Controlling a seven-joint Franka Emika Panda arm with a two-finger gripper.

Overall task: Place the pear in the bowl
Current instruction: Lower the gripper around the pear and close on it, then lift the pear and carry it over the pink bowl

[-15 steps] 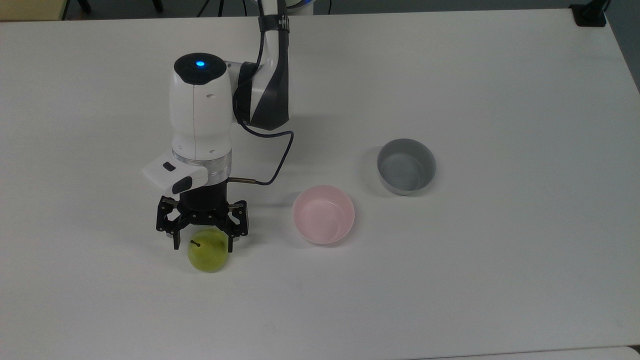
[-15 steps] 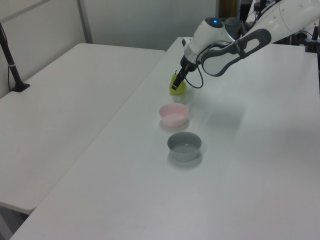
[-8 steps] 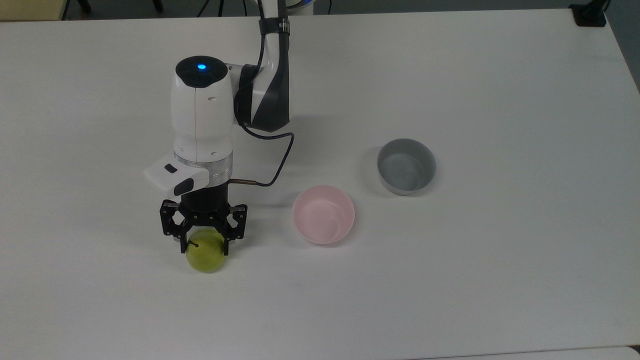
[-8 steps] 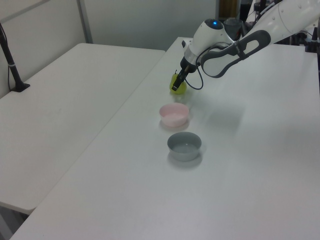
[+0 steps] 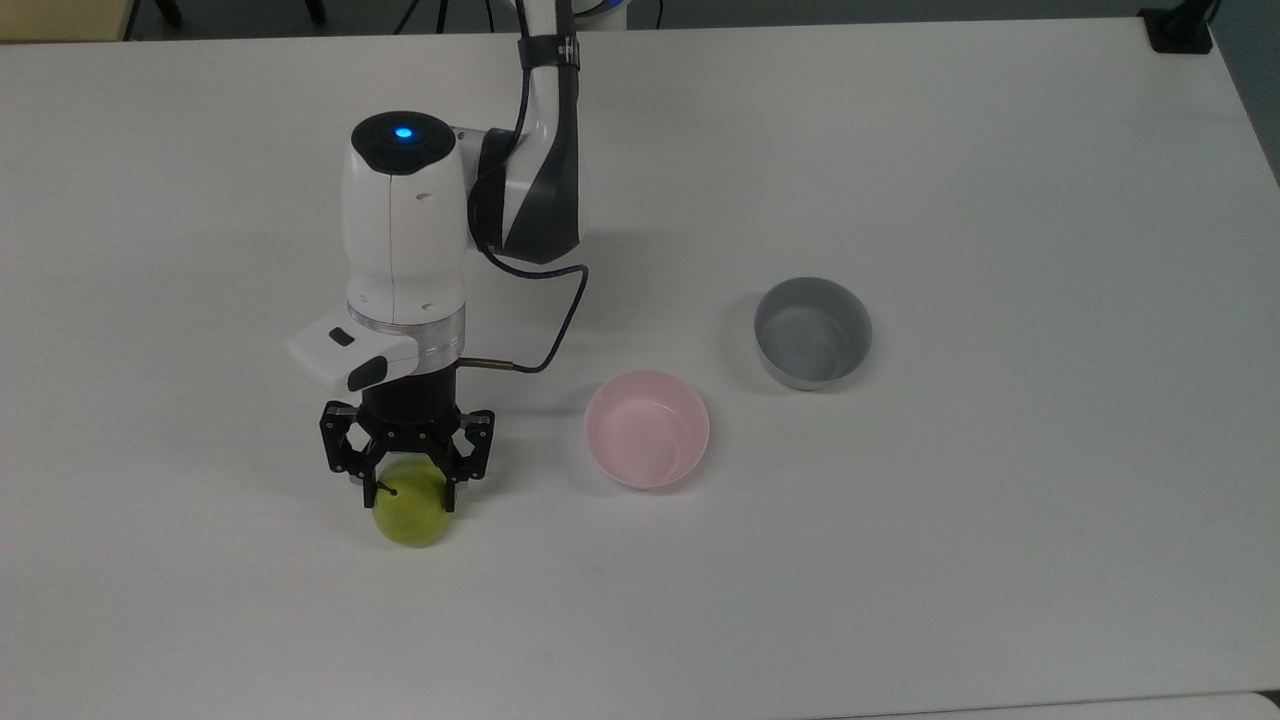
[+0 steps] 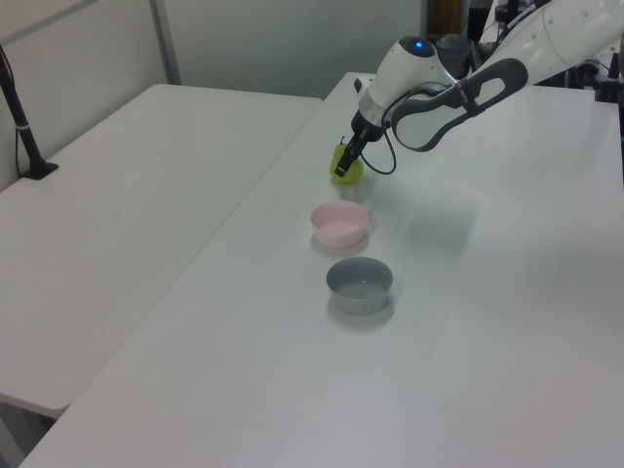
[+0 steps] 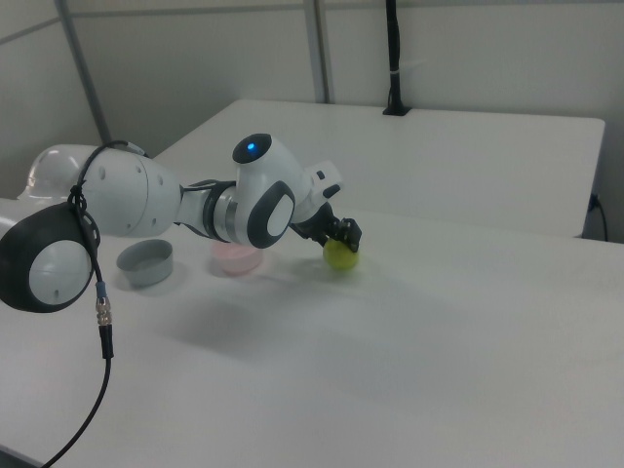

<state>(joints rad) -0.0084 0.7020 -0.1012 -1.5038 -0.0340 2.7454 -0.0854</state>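
In the top view, your pincer (image 5: 408, 487) is clamping the pear (image 5: 411, 514) on the desk (image 5: 1000, 560), well to the top view's left of the pink bowl (image 5: 647, 428). In the left view, the pear (image 6: 347, 168) is sitting beyond that bowl (image 6: 339, 222). In the right view, it (image 7: 339, 254) is lying right of the bowl (image 7: 237, 258).

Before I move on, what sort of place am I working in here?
Probably a robotics lab or test room, not a home: plain white tables stand side by side, partition walls run behind them, and a black clamped pole stands at one table's edge. The fruit and bowls look like test props.
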